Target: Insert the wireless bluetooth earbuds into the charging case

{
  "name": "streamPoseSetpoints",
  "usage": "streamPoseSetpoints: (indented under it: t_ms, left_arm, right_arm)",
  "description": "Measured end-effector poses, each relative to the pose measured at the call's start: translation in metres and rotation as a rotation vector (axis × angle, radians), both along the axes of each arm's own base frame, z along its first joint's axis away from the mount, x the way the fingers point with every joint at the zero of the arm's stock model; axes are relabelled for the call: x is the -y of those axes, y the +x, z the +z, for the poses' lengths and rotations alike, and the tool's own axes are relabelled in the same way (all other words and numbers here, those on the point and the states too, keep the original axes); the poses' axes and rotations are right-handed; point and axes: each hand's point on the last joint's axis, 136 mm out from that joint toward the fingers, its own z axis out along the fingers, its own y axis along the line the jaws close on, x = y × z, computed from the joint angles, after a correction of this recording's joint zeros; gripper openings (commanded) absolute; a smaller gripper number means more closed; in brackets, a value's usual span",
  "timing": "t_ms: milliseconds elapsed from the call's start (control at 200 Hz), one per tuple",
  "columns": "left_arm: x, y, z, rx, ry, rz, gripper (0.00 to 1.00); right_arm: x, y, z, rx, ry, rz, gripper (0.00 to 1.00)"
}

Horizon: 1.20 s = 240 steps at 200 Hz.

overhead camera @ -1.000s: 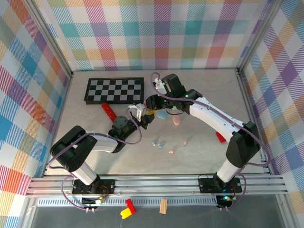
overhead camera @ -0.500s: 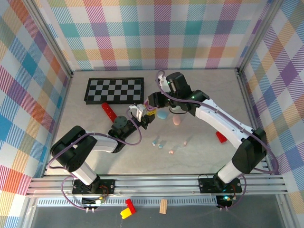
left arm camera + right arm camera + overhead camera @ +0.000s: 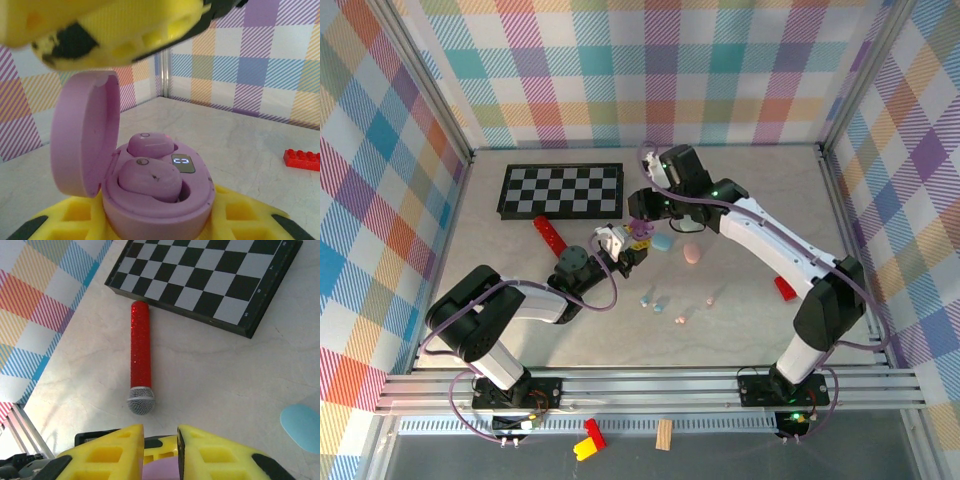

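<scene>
A purple charging case [image 3: 160, 200] stands in my left gripper [image 3: 160, 227], which is shut on its base. Its lid [image 3: 82, 135] is swung open to the left. Two purple earbuds [image 3: 150, 177] sit in the case's wells beside a lit display. In the top view the case [image 3: 642, 232] is just past my left gripper [image 3: 628, 252]. My right gripper [image 3: 643, 210] hovers directly above it. In the right wrist view that gripper [image 3: 160, 450] has a narrow gap with nothing in it, over the case [image 3: 160, 473]. Loose blue [image 3: 646, 299], mint [image 3: 661, 301] and pink [image 3: 710, 300] earbuds lie on the table.
A blue case [image 3: 662, 242] and a pink case [image 3: 692, 253] lie right of the grippers. A red microphone [image 3: 140, 355] lies beside the chessboard [image 3: 210, 275] at the back left. A red brick [image 3: 783, 289] sits by the right arm.
My right gripper has lifted a little off the case towards the back, and its jaws have drawn closer together. The left gripper has kept still with the case.
</scene>
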Motion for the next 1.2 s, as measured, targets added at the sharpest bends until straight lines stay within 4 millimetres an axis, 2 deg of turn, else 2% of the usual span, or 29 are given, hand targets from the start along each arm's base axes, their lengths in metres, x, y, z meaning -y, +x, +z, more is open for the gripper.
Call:
streamPoseSetpoints:
  t_ms: [315,485,630,710,785,885,1020,1200]
  left_arm:
    - [-0.004,0.005,0.0,-0.041,-0.036,0.035,0.29]
    - [-0.004,0.005,0.003,-0.05,-0.056,0.033,0.29]
    - [-0.004,0.005,0.004,-0.066,-0.074,0.03,0.29]
    - [-0.004,0.004,0.008,-0.074,-0.094,0.026,0.29]
    - [-0.005,0.001,0.016,-0.07,-0.115,0.016,0.29]
    - [-0.004,-0.002,0.029,-0.054,-0.141,-0.003,0.29]
    - [-0.002,-0.007,0.04,-0.036,-0.158,-0.03,0.29]
    - [0.001,-0.013,0.046,-0.028,-0.165,-0.069,0.29]
  right_arm:
    - [0.01,-0.008,-0.007,-0.011,-0.036,0.0,0.25]
    - [0.031,-0.021,-0.011,-0.032,-0.006,-0.055,0.43]
    - [0.048,-0.023,-0.005,-0.097,0.148,-0.117,0.58]
    - [0.052,-0.023,-0.008,-0.156,0.242,-0.125,0.62]
    - [0.054,-0.022,-0.016,-0.224,0.312,-0.137,0.63]
    - [0.047,-0.032,-0.025,-0.319,0.391,-0.112,0.63]
    - [0.035,-0.04,-0.015,-0.381,0.503,-0.063,0.62]
    - [0.024,-0.04,-0.001,-0.431,0.6,-0.016,0.45]
